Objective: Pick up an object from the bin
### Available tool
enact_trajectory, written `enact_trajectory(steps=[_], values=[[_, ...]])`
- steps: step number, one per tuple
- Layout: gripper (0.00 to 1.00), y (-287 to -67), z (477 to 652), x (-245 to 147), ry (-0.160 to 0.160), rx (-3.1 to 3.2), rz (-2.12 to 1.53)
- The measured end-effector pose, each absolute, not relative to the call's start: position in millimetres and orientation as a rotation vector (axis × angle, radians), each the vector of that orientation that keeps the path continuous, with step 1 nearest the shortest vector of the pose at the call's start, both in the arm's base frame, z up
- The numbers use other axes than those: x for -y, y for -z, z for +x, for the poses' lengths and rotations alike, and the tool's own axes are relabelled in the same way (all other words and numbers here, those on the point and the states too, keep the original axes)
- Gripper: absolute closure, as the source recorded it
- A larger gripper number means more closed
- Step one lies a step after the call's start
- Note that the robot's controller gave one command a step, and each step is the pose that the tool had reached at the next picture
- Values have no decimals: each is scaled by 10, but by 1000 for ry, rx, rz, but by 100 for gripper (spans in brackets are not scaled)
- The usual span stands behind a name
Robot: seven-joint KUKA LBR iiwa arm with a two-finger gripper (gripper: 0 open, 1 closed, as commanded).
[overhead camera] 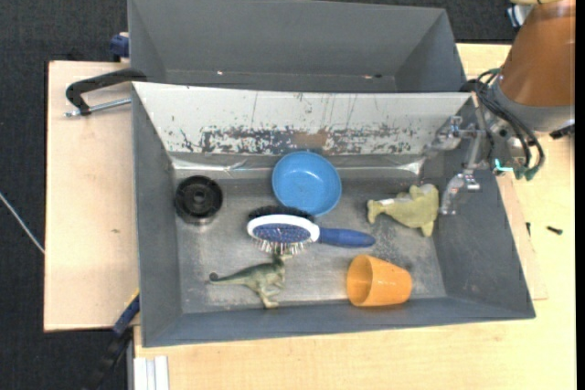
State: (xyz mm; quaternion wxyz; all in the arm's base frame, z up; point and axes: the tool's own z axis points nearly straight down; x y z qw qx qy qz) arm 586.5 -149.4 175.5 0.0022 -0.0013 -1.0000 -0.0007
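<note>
Here, the end effector [451, 195] hangs low at the right wall of the bin [154, 233], and whether it is spread or pressed together cannot be told. Just beside it, toward the bin's middle, lies a pale yellow-green lump [408, 208], soft-looking, crumpled and irregular, with a point reaching left; whether the two touch cannot be made out. The bin is grey sheet metal, its back wall scuffed and flecked.

A smooth blue bowl [306, 182], round and upright, sits against the back wall near the centre. Just in front of it lies a brush [294, 233] with a white oval head, bristles up, and a blue handle pointing right. An orange cup [377, 280], plastic-looking, lies tipped on its side near the front edge. A thin green dinosaur [255, 276] lies toward the front left corner, and a black disc [197, 197] rests by the left wall.
</note>
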Motion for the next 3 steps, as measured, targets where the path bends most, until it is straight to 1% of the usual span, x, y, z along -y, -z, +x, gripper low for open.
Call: enact_trajectory(steps=[1,2,3], values=[[0,-703,5972,1433,1,3146,52],[100,-736,5991,1432,-2,3154,55],[100,-2023,5990,1456,-4,3157,3]])
